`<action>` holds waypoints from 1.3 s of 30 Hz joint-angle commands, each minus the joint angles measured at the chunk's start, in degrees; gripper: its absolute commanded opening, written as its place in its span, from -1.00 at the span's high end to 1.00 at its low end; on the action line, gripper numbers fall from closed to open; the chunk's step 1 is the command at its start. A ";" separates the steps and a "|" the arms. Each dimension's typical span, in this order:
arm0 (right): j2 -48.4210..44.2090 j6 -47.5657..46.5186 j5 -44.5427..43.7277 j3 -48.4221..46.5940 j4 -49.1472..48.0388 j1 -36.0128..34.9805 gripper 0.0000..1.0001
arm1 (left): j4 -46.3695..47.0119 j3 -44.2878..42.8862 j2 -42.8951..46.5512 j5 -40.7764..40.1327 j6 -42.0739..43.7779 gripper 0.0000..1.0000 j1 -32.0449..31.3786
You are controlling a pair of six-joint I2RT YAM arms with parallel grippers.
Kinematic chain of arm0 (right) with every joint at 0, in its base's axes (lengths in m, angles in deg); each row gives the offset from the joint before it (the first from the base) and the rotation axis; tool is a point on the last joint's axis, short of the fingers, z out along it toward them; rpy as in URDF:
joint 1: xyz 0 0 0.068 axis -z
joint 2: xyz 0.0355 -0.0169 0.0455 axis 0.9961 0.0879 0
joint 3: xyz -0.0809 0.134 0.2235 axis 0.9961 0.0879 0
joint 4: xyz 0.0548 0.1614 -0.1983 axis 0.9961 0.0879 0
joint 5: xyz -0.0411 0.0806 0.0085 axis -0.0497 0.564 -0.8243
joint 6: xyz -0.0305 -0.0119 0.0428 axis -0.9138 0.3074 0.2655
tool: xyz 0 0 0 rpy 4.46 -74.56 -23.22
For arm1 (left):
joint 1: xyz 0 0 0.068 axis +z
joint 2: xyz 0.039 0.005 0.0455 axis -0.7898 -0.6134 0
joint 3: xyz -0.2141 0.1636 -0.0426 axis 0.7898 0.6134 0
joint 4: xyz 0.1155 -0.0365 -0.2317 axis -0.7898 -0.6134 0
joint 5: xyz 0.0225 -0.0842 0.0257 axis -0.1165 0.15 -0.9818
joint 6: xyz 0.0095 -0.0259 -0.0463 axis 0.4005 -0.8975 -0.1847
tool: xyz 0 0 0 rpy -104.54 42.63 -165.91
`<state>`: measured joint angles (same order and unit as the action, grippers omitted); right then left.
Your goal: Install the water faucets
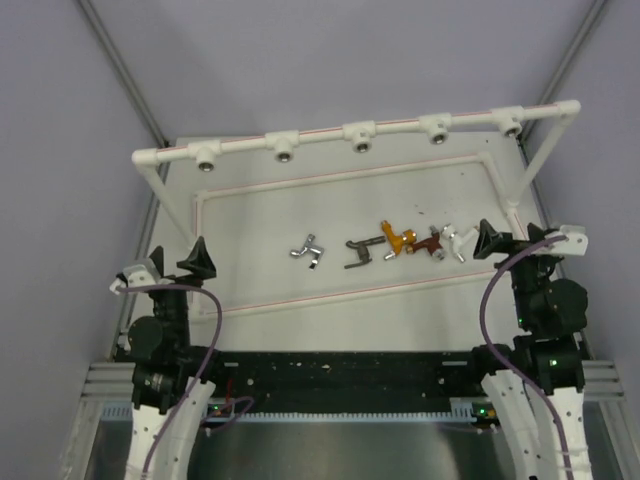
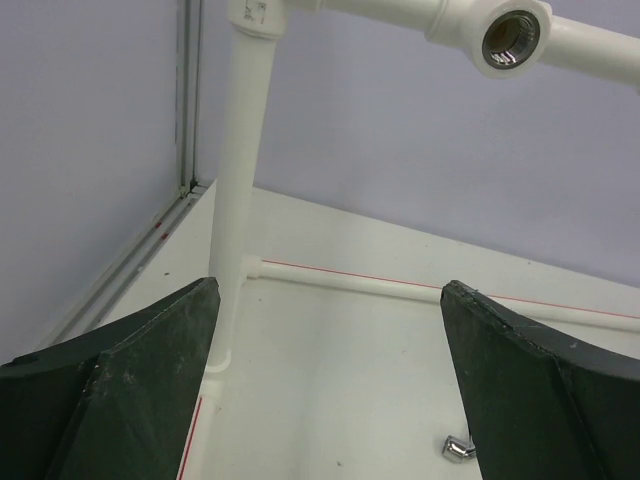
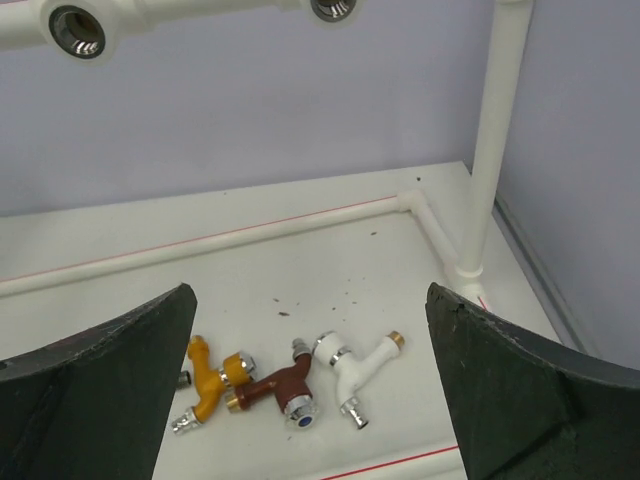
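1. Faucets, top view: silver (image 1: 308, 250), dark grey (image 1: 360, 252), orange-gold (image 1: 394, 238), reddish-brown (image 1: 428, 243) and white (image 1: 457, 240) lie loose on the counter (image 1: 260, 215); sockets (image 1: 360, 137) bare.
2. Left wrist: left gripper (image 2: 330, 288) spread, empty; silver barely in frame.
3. Right wrist: right gripper (image 3: 310, 290) spread, empty, facing orange-gold, reddish-brown and white, crowded together. Risk: a pinch drags a neighbour; a tilted grasp could cross-thread.
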<state>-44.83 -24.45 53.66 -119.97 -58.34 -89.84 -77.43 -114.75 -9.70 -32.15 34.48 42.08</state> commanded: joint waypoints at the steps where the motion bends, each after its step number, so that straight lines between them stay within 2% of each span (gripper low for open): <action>1: 4.66 4.00 5.21 -4.92 0.04 -0.39 -0.98 | -0.54 -2.62 0.41 0.15 -1.44 -0.97 -0.11; 4: 8.44 8.39 8.11 -5.80 1.27 -0.39 -0.98 | -1.41 -3.59 -1.51 1.29 -2.58 -0.97 -0.11; 7: 12.83 11.30 14.69 -5.63 2.15 -0.48 -0.98 | -3.17 -5.26 -5.03 4.80 -3.73 -0.97 -0.11; 12: 20.74 16.23 25.76 -1.95 -0.91 -0.48 -0.97 | -8.26 -9.56 -15.40 15.25 -6.27 -0.96 -0.11; 15: 24.17 17.29 32.17 -0.01 -4.34 -0.48 -0.97 | -10.64 -11.23 -20.76 18.25 -9.69 -0.92 -0.11; 19: 29.09 18.08 37.54 1.84 -6.54 -0.39 -0.83 | -11.26 -11.68 -28.66 25.98 -12.60 -0.89 -0.11; 23: 30.25 19.05 39.41 4.82 -11.37 -0.39 -0.81 | -13.27 -13.95 -39.99 31.17 -14.54 -0.89 -0.37; 26: 31.12 19.31 38.71 6.41 -12.88 -0.39 -0.81 | -18.81 -18.43 -51.07 27.51 -14.37 -0.89 -3.70; 29: 32.44 19.40 38.71 7.20 -13.32 -0.48 -0.80 | -18.91 -20.38 -57.50 22.05 -14.98 -0.88 -9.58; 35: 33.24 19.31 38.61 10.01 -13.67 -0.48 -0.73 | -7.24 -20.38 -66.73 19.67 -19.20 -0.86 -19.69; 39: 33.76 20.10 40.72 12.91 -19.10 -0.48 -0.59 | -2.74 -24.58 -75.60 19.31 -17.89 -0.81 -24.27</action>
<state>-11.66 -5.35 91.73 -108.98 -70.10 -89.84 -89.06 -133.87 -79.03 -11.37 16.93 21.16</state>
